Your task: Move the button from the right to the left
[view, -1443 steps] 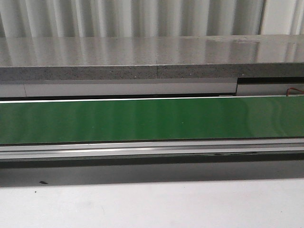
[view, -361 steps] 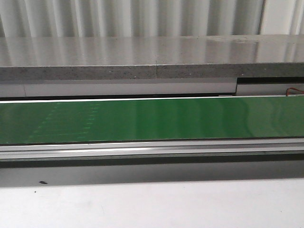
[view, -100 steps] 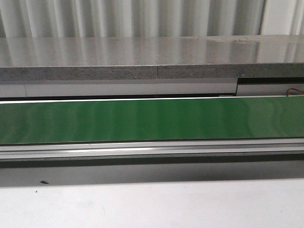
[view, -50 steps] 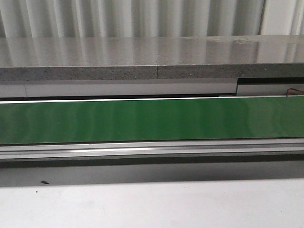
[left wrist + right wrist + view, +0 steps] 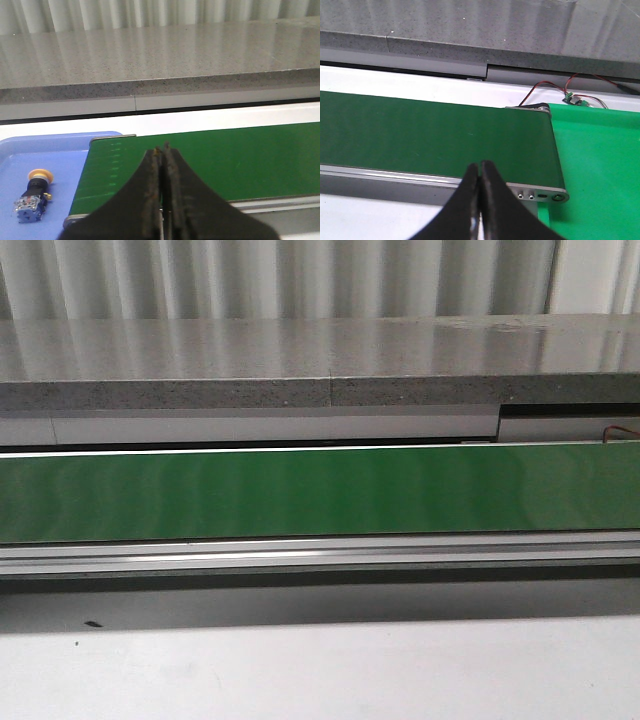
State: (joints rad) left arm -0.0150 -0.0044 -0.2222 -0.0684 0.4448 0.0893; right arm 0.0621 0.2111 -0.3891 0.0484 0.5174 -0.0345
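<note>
In the front view neither arm shows, and the green belt (image 5: 320,490) runs off both side edges, so its ends lie out of frame there. The blue tray (image 5: 60,150) in the left wrist view is cut by the picture's edge, and its near part is out of frame. The button (image 5: 34,195) on it is too small to make out the grey parts on its block. In the right wrist view the bright green surface (image 5: 600,165) runs past the edge, and the small board (image 5: 577,100) on the red wires (image 5: 545,87) is too small to read
</note>
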